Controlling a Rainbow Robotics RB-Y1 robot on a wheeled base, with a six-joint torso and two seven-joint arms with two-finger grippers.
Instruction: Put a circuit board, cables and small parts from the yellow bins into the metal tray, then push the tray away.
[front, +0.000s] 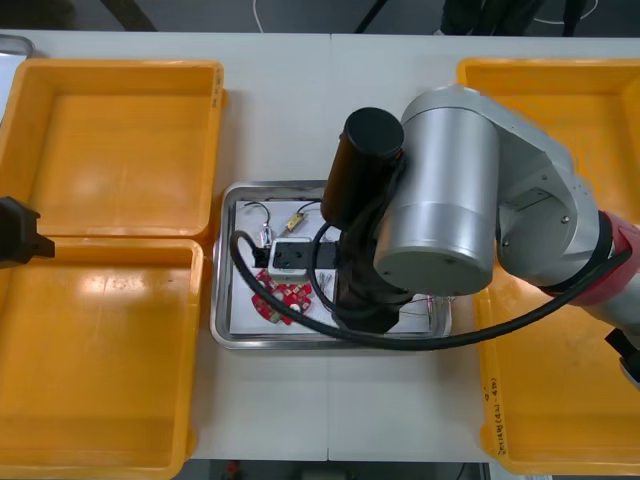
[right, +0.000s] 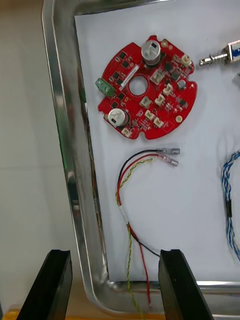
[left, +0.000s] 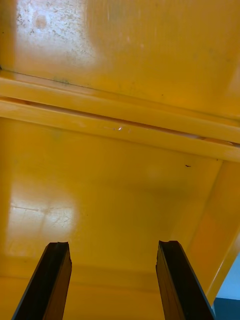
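While the right gripper (right: 115, 256), fingers apart, straddles the metal tray's (right: 65, 150) corner rim, the round red circuit board (right: 145, 92), red and yellow cable (right: 120, 185), blue and white cable (right: 230, 200) and small metal part (right: 220, 56) lie on the tray's white inside. Left gripper (left: 112, 246), fingers apart, hangs over the left yellow bins (left: 120, 200) beside the tray. Label (front: 497, 425) on the right yellow bin (front: 560, 400): unreadable.
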